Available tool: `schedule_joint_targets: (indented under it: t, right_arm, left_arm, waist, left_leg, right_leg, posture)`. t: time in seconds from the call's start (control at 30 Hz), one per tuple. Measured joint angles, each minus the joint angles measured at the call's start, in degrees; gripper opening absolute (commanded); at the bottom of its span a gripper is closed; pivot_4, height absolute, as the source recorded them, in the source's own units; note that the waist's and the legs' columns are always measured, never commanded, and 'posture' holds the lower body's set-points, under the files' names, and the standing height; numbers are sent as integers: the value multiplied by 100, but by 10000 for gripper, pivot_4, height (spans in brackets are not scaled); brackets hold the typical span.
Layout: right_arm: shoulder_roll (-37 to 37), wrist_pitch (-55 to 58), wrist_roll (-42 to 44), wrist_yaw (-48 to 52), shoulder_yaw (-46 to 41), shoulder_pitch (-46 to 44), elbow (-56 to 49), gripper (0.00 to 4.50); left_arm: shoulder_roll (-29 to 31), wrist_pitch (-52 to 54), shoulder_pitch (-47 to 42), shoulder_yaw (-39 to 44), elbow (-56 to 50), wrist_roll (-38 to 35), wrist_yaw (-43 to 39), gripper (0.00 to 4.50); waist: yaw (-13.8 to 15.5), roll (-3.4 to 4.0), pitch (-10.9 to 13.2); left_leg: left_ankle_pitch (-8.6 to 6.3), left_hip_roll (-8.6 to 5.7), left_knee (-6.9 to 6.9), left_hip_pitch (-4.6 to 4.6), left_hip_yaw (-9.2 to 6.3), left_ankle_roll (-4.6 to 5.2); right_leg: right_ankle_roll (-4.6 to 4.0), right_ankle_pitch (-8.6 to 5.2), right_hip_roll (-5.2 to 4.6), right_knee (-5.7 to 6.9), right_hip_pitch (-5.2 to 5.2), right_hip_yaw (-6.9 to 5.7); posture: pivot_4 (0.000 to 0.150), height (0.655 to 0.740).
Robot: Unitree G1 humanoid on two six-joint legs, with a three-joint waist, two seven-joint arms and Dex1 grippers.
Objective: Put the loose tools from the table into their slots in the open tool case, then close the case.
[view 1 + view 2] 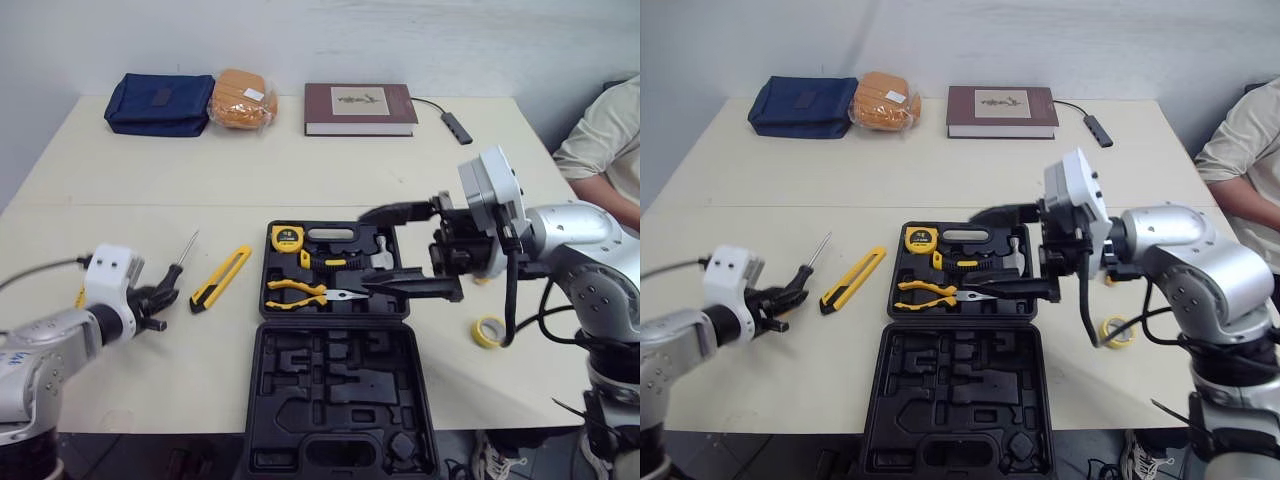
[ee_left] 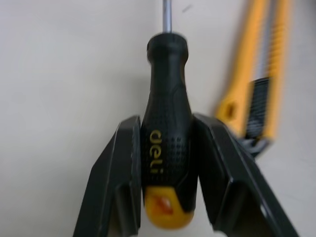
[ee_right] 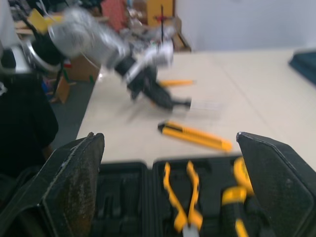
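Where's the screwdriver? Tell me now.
Left eye view: screwdriver on the table's left side, handle gripped in the left hand, beside the yellow utility knife.

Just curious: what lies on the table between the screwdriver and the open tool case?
A yellow utility knife lies there, touching neither the screwdriver nor the tool case; the left eye view shows it.

The person (image 1: 605,150), at 2 o'clock from the tool case (image 1: 345,390), is cut off; the right gripper (image 1: 368,252) hides some slots; the screwdriver (image 2: 168,138) shaft is cropped.
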Motion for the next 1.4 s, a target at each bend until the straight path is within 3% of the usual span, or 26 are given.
schedule_joint_targets:
  t: [0.27, 0.47, 0.63, 0.93, 1.4]
  right_arm:
    - [-665, 80, -27, 30, -335, 1209, -563, 45000]
    - [-935, 152, -61, -154, -685, 2006, -857, 45000]
    - [-1115, 130, -204, -195, -912, 2786, -1102, 45000]
    - [-1142, 105, -280, -460, -1111, 3242, -1316, 45000]
    - [-1129, 53, -403, -588, -1111, 3404, -1318, 45000]
  left_arm:
    - [789, -341, -1321, -1921, -283, -515, -1649, 8525]
    - [638, -585, -2512, -3728, -60, -79, -2276, 8525]
    - [510, -596, -3113, -4550, -30, 163, -2706, 8525]
    - [590, -463, -3329, -5548, -154, 738, -3009, 8525]
    - [131, -120, -3612, -5806, -38, 1106, -2843, 8525]
  waist:
    - [-22, 14, 10]
    - [35, -1, 22]
    - [80, -7, 26]
    - [149, -10, 28]
    - [156, -16, 31]
  left_leg:
    - [22, 0, -48, 8, 9, 29]
    - [54, -1, -52, 10, 11, 28]
    - [59, -1, -49, 10, 9, 32]
    - [65, 0, -38, 8, 8, 35]
    - [66, -1, -13, 0, 2, 40]
  right_leg:
    - [2, 1, 5, -41, 6, -7]
    - [11, 6, 12, -35, 10, -11]
    - [16, 9, 13, -32, 11, -8]
    - [19, 10, 16, -31, 14, -7]
    - [25, 13, 18, -25, 19, -9]
  posture:
    - [1500, 7400]
    - [1500, 7400]
    - [1500, 7400]
    - [1500, 7400]
    - [1500, 7400]
